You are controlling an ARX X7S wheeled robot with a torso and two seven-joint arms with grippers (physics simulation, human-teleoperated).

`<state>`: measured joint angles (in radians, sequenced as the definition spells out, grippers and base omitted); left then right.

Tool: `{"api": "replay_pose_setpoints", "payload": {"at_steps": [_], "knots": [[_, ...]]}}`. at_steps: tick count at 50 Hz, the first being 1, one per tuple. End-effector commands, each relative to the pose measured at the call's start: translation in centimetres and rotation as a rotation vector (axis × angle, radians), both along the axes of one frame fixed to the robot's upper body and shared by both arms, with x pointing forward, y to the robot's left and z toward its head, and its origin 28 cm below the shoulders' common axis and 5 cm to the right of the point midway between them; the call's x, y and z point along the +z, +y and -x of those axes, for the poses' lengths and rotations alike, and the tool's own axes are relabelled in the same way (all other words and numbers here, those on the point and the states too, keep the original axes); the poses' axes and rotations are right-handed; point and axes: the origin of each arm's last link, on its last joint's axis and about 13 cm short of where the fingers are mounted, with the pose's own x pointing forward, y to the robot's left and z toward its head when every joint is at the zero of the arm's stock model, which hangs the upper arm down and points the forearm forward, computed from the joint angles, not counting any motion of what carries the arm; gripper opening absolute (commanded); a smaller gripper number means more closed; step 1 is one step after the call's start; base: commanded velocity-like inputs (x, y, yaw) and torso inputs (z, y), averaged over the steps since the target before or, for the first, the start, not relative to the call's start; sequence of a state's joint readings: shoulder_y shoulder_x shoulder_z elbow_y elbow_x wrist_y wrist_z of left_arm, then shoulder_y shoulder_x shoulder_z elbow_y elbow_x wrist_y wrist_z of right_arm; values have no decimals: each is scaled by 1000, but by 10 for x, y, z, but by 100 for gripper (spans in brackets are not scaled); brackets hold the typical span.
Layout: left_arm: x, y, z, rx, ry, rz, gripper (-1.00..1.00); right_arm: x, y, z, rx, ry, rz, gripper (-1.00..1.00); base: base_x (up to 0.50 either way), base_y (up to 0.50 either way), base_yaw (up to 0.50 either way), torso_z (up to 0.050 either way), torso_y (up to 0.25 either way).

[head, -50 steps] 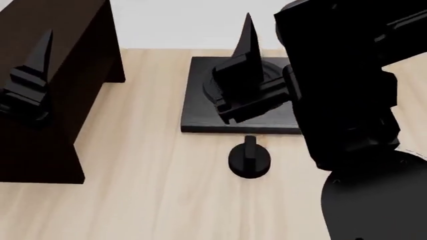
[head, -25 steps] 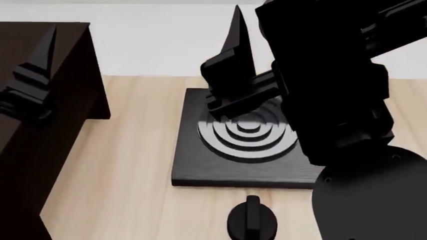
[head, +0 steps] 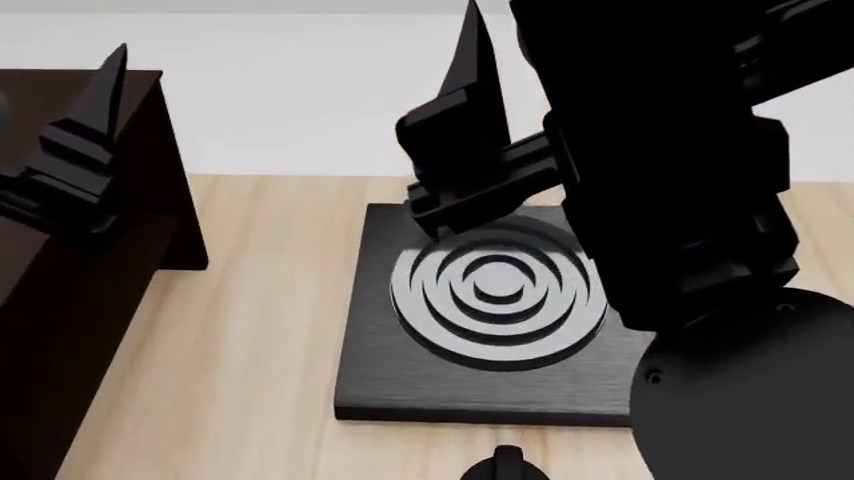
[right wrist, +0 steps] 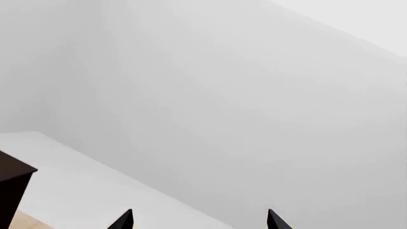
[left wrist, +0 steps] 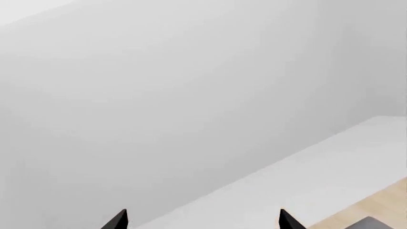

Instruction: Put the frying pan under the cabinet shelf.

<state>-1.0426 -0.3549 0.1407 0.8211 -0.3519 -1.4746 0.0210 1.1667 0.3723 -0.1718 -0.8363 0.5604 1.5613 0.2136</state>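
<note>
Starting at your right hand [right wrist: 198,222]: its fingertips stand apart on nothing, and below it lies the black ringed plate [head: 400,385] on the worktop [head: 254,330]. Your left hand [left wrist: 201,223], likewise spread and empty, hangs over the cabinet shelf [head: 80,290]. The frying pan shows in no view (so neither its direction nor its handle's line can be told). Both wrist views face mostly blank wall; only the head view shows the layout.
</note>
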Motion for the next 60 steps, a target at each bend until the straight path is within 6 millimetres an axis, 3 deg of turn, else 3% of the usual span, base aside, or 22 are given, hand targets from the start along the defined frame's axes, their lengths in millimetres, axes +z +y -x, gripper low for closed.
{"api": "replay_pose_setpoints", "payload": {"at_steps": [1,9,16,35,60], "knots": [[1,-2,0,-5,-1,-3,100,2,0,4,-2,-3,-1,100,500,0,0,0,0],[1,-1,-4,5,10,-4,100,-3,-5,2,-60,30,-46,100,459,0,0,0,0],[0,3,-9,23,17,-5,100,-21,-11,12,-111,52,-108,100,17,0,0,0,0],[2,4,-28,26,16,-22,100,-44,-21,60,-178,96,-188,100,0,0,0,0,0],[7,-1,-44,-9,21,-46,100,-84,-40,94,-310,199,-309,100,0,0,0,0,0]]}}
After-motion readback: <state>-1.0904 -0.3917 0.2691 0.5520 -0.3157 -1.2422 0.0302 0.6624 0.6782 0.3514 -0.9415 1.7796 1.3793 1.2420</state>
